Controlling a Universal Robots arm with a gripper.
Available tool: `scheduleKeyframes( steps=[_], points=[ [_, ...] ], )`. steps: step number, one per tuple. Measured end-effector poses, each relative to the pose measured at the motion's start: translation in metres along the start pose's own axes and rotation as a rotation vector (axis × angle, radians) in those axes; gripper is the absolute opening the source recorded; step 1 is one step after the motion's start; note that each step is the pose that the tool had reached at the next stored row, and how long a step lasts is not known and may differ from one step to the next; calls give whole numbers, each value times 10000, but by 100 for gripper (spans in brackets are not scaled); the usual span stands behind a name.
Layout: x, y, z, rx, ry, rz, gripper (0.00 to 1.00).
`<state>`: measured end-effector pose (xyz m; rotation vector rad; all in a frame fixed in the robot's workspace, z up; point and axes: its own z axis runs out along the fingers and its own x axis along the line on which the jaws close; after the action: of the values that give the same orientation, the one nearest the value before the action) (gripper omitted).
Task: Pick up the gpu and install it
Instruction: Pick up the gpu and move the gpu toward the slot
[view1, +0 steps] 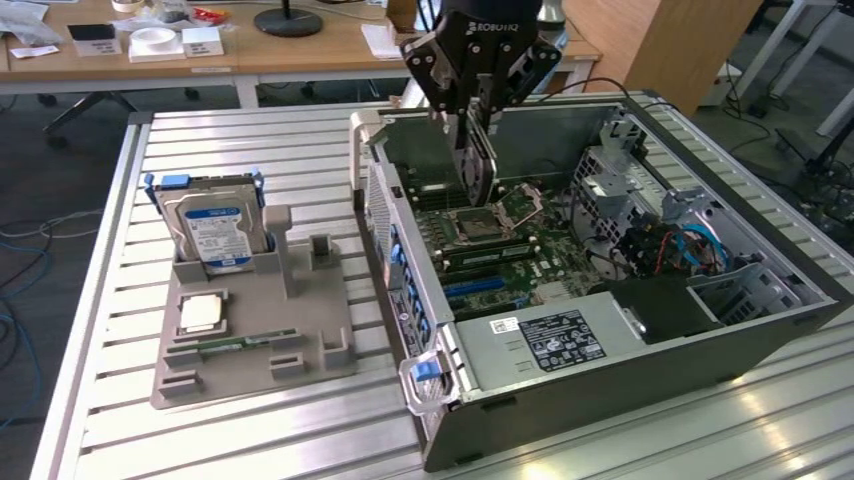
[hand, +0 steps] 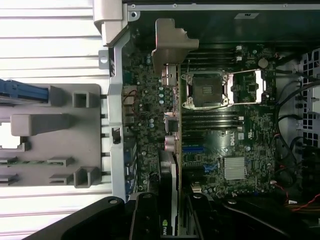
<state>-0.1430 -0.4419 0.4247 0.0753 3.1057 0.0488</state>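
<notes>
The gpu (view1: 477, 165) hangs edge-down from my gripper (view1: 475, 112), which is shut on its upper edge. It is above the open computer case (view1: 627, 350), over the motherboard (view1: 534, 245) near the CPU socket (view1: 478, 228). The card appears clear of the board. In the wrist view the gpu (hand: 170, 155) runs edge-on away from my gripper (hand: 172, 217). Its silvery end bracket (hand: 172, 42) reaches toward the case's rear wall. Black fingers (hand: 145, 215) press on either side of the card.
A grey parts holder (view1: 254, 320) lies at the exterior view's left of the case. It carries a silver hard drive (view1: 214, 230), a CPU (view1: 200, 313) and a RAM stick (view1: 247, 343). Inside the case are a drive cage (view1: 641, 210) and cables (view1: 681, 250). A cluttered desk (view1: 200, 50) stands behind.
</notes>
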Motion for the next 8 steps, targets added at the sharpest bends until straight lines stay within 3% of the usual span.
scheduleKeyframes(
  steps=[8],
  points=[
    [-120,11,4,0,0,-1,27]
  ],
)
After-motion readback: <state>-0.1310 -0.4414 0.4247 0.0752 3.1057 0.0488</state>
